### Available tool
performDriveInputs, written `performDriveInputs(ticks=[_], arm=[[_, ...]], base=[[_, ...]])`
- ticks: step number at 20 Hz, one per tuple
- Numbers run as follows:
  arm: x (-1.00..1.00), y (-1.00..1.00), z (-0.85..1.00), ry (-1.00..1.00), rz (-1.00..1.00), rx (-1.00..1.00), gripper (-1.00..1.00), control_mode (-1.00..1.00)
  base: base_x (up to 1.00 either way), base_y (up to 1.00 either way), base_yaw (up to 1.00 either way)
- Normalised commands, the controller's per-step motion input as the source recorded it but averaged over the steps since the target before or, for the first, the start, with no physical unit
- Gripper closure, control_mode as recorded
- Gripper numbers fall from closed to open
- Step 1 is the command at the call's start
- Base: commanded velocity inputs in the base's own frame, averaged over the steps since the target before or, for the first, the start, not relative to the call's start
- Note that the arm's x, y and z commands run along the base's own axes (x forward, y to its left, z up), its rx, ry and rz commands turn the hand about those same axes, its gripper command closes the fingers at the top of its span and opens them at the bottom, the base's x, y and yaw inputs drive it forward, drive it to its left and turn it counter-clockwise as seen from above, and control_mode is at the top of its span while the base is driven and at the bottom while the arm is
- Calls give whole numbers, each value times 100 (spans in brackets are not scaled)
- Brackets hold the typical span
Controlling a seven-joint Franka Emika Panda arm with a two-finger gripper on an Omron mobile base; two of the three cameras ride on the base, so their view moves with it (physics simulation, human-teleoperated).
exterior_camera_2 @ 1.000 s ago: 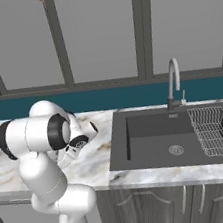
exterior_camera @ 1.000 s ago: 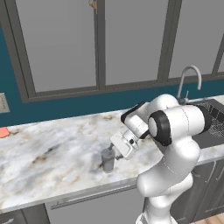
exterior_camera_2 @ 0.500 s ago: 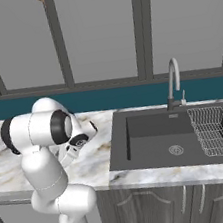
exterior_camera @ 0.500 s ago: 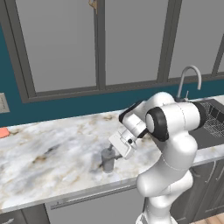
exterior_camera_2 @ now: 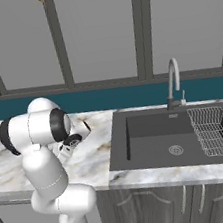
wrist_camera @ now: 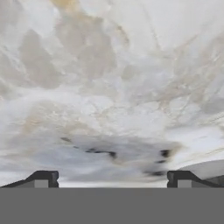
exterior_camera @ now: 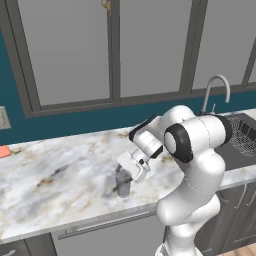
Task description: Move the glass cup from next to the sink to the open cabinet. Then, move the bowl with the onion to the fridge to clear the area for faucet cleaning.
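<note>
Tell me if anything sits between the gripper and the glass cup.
Nothing visible does. In the left base view the gripper hangs just behind the glass cup on the marble counter, with no other object between them.

Countertop glossy veined marble; glass cup translucent grey; faucet shiny metal; sink matt dark.

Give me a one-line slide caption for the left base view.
Franka arm's gripper lowered behind the glass cup on the marble counter, faucet behind.
</note>
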Motion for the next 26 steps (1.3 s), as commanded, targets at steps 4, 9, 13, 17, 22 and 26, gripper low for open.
performDriveInputs(ticks=[4,9,13,17,22,26], arm=[[0,12,-1,0,0,0,-100,-100],[0,2,-2,0,0,0,-100,-100],[0,8,-6,-1,0,-1,-100,-100],[0,32,-13,-4,0,-2,-100,-100],[0,14,-3,-2,0,0,-100,-100],[0,0,0,-2,0,0,-100,-100]], base=[[0,0,0],[0,0,0],[0,0,0],[0,0,0],[0,0,0],[0,0,0]])
